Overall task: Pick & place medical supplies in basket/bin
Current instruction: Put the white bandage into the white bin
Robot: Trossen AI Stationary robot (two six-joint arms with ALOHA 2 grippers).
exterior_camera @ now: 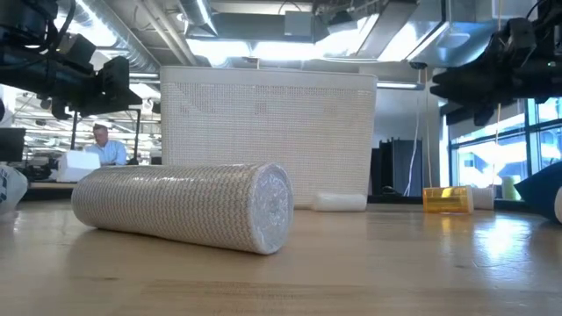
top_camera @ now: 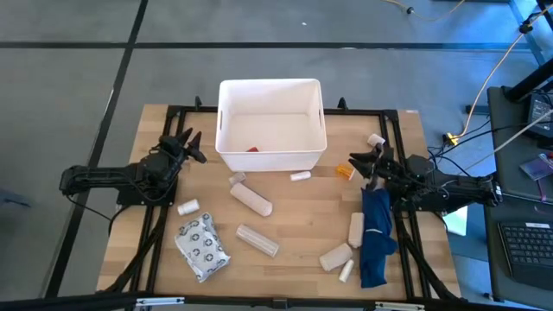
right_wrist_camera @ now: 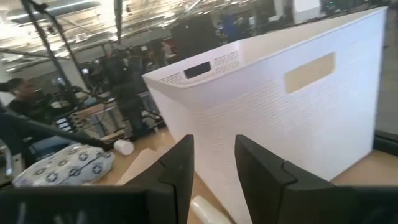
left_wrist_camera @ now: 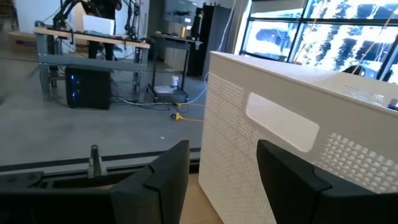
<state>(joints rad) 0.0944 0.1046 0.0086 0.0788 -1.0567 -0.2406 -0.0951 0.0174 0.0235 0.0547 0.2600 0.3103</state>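
The white bin [top_camera: 272, 125] stands at the table's far middle, with a small red item [top_camera: 252, 149] on its floor. Supplies lie on the wood in front of it: beige rolls [top_camera: 251, 199] [top_camera: 356, 229] [top_camera: 335, 257], a clear-wrapped tube [top_camera: 257, 239], small white rolls [top_camera: 187, 206] [top_camera: 300, 175], an orange bottle [top_camera: 345, 172] and the grey ring-patterned packet [top_camera: 203, 246]. My left gripper [top_camera: 192, 145] [left_wrist_camera: 224, 152] hovers open and empty beside the bin's left wall. My right gripper [top_camera: 359, 162] [right_wrist_camera: 214, 146] is open and empty near the bin's right wall, above the orange bottle.
A long dark-blue cloth [top_camera: 376, 238] lies along the table's right side below the right arm. A white roll [top_camera: 375, 139] sits at the far right. A black frame [top_camera: 259, 111] borders the table. In the low view, the big beige roll [exterior_camera: 189, 206] lies before the bin [exterior_camera: 268, 132].
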